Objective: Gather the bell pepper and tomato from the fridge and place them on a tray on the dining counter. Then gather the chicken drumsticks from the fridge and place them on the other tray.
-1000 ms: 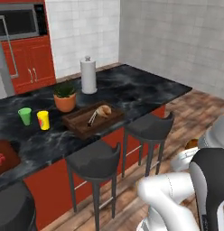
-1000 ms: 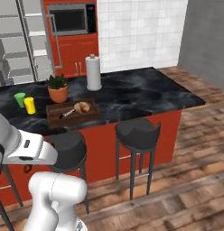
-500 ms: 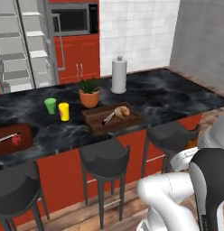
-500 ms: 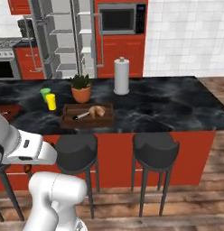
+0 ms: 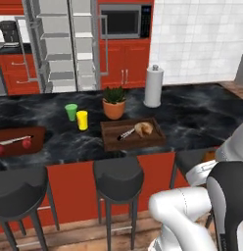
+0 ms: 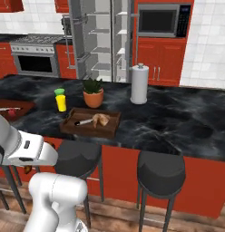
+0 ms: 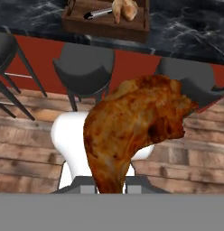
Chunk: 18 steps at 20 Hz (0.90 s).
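You're facing the dining counter (image 5: 202,120), its long black marble top running across both base views, red panels dropping below the near edge. Behind it the fridge (image 5: 64,44) is standing with both doors swung open, pale shelves showing; in the right base view it's sitting left of the microwave (image 6: 162,20). Three dark stools (image 5: 118,179) are lining the counter's near edge, so floor room there is tight; the wood floor further back toward you is lying open.

The other tray (image 5: 132,134), dark brown with a raised rim, is sitting near the counter's front edge, just in front of the potted plant (image 5: 114,102). It's holding a pale drumstick (image 5: 143,128) and a knife (image 5: 126,134) beside it, with bare tray floor left on the near and left side. The flatter reddish tray (image 5: 18,141) is lying far left, well apart, carrying a red tomato (image 5: 26,143). The counter's right half, past the paper towel roll (image 5: 154,86), is staying bare. A green cup (image 5: 71,112) and a yellow cup (image 5: 82,120) are standing close together left of the plant.

In the hand view your gripper (image 7: 109,182) is clamping shut on the red-brown drumstick (image 7: 132,126), which is sitting low, below counter height, in front of the stools, with the dark tray above it in that view.
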Available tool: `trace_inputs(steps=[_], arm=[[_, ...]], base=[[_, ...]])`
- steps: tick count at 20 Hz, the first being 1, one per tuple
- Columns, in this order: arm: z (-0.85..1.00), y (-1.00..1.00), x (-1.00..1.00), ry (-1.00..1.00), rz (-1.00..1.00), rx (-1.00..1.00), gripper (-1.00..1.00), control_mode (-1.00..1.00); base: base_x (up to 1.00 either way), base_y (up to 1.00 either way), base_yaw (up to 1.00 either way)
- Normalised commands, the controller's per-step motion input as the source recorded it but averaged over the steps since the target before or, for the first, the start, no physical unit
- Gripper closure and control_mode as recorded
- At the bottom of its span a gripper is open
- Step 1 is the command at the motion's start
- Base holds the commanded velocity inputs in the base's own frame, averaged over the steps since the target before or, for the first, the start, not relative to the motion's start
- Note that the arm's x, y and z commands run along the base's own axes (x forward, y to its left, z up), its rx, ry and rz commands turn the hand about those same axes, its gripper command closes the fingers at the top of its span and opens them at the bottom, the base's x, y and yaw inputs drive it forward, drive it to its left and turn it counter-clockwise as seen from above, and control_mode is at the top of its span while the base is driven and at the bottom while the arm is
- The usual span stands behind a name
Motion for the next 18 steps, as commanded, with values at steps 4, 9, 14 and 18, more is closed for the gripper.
trace_inputs(steps=[4,9,14,18], arm=[[0.00,0.00,0.00,0.00,0.00,0.00,1.00,1.00],[0.00,0.00,0.00,0.00,0.00,0.00,1.00,1.00],[0.10,-0.05,0.58,-0.01,0.15,0.03,1.00,-1.00],[0.13,-0.02,0.99,0.00,0.28,0.05,1.00,-1.00]], base=[[0.60,-0.50,0.36],[0.63,-0.30,0.29],[0.31,-0.06,0.10],[0.00,0.00,0.00]])
